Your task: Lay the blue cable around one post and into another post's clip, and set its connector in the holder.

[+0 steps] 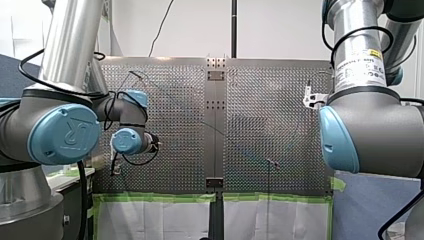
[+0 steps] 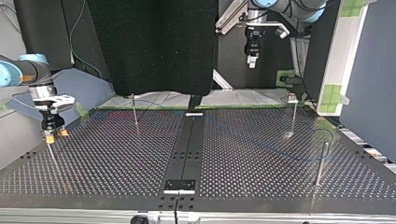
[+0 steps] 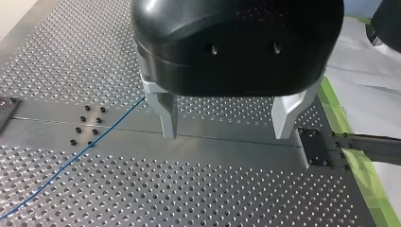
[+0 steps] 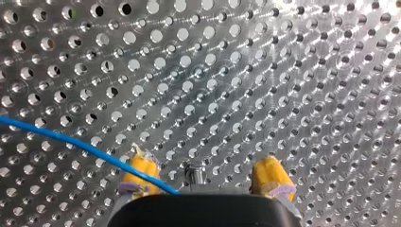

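My left gripper [image 3: 226, 135] and my right gripper [image 4: 205, 176] both gape, the right seemingly straddling a post [image 4: 196, 174].

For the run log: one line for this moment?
left gripper: open, empty | right gripper: open, post between pads | blue cable: lying on table

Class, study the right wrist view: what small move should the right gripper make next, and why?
Probably nudge my right gripper sideways toward the blue cable, then close. Its yellow pads stand open, the cable crosses one pad instead of lying between them, and only a post tip sits in the gap.
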You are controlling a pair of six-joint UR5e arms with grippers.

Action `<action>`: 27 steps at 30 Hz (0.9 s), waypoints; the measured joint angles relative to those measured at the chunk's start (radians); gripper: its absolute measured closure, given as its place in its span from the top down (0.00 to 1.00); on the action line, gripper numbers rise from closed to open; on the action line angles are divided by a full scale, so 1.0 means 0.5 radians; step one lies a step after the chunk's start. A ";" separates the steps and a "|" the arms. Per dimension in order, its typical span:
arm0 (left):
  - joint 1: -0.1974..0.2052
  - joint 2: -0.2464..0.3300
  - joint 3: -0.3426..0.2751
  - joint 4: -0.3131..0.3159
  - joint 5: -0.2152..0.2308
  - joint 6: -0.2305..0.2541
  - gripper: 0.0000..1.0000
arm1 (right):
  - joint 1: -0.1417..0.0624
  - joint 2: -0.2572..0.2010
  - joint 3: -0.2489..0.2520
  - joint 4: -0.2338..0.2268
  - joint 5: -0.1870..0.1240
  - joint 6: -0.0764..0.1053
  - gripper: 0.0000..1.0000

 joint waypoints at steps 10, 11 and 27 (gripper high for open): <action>0.002 0.000 -0.001 0.000 0.000 0.003 1.00 | 0.013 0.000 0.000 0.005 -0.006 -0.007 0.99; 0.003 0.000 -0.001 0.000 0.000 0.003 1.00 | 0.014 0.000 0.000 0.005 -0.006 -0.008 0.99; 0.013 0.000 -0.002 0.000 0.001 0.006 1.00 | 0.031 0.000 0.001 0.015 -0.008 -0.020 0.99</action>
